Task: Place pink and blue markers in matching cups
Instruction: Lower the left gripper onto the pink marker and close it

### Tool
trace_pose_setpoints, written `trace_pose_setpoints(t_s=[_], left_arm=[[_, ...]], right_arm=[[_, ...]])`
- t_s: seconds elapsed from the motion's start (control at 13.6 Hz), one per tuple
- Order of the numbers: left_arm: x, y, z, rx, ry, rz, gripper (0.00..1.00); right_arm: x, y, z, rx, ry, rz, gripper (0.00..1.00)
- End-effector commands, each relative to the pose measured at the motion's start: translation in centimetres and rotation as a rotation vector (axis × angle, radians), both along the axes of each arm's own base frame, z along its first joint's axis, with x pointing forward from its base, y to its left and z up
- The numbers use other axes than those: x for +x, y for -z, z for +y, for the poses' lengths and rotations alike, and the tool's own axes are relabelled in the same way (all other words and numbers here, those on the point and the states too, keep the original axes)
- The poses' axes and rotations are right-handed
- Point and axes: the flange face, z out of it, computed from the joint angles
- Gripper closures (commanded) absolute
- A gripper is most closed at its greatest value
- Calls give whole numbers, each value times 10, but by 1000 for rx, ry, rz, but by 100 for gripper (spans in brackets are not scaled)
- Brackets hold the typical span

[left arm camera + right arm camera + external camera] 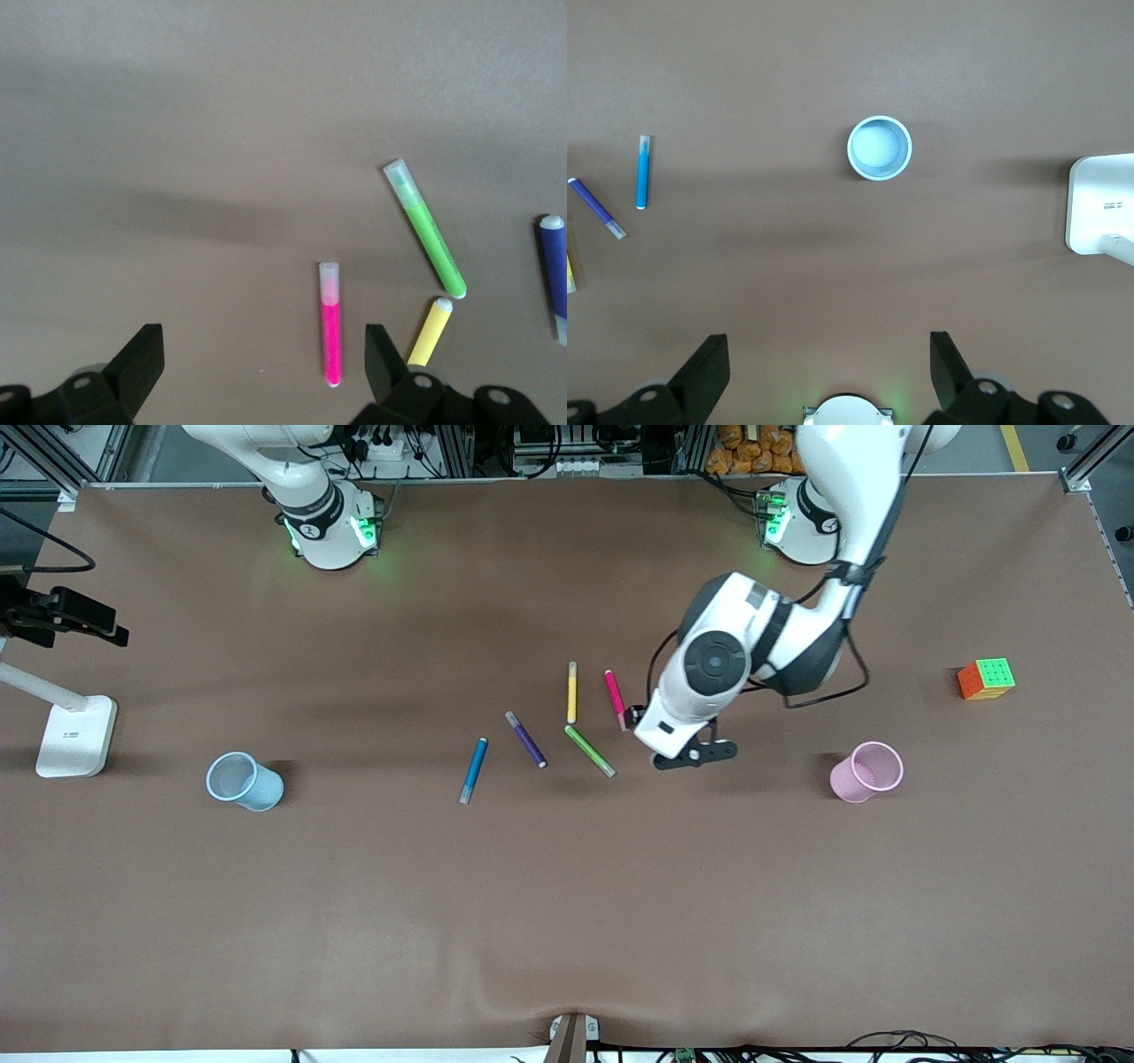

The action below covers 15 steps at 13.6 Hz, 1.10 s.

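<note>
Brown desk point(567, 921) spread wide in front view, both arm bases along its top edge. Left arm reached out over the pen cluster mid-desk; left hand point(640, 722) hovering just beside the pink marker, mostly hidden under the wrist in that view. Left wrist view fills the gap: left hand point(264, 365) released, fingers point(142, 359) spread wide, nothing held, pink marker point(330, 324) lying flat on the desk between them. Right arm parked near its base, waiting; right hand at the left edge of front view, seen also in right wrist view: right hand point(831, 365) released, empty, high over the desk. White lamp base point(75, 735) at the right arm's end. Blue cup point(244, 780) upright toward the right arm's end, looked straight down into from right wrist view point(879, 148). Pink cup point(866, 771) upright toward the left arm's end, front view only. Colour cube point(986, 678) near it, farther from the front camera. Blue marker point(473, 770) flat, well apart from both cups. Purple pen point(526, 739), green pen point(590, 750), yellow pen point(572, 692) lying between blue and pink markers.
</note>
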Motion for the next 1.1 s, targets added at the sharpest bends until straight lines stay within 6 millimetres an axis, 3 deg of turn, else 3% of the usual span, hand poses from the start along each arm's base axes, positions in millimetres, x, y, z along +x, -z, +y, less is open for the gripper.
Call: trace_pose_setpoints(t_s=[0.0,0.15,0.37,0.52,0.66,0.88,1.03], left_arm=[[-11,27,-19,5,-27,-4,0],[-20,49,-31,21,-39,-6,0],[-39,76,-55,34,-92,-15,0],[-41,87,-53,40,-93,-14,2],[-49,94,-57,32,-84,-26,14],[-54,109,-42,48,-108,-7,25],[-56,113,-43,48,-103,-5,26]], right_arm=[[2,5,3,12,-5,15,0],[4,12,9,17,-15,24,0],[9,28,36,16,-64,23,0],[10,38,47,16,-82,28,0],[13,55,61,15,-101,27,0],[15,78,78,27,-113,14,0],[15,87,82,48,-109,9,0]])
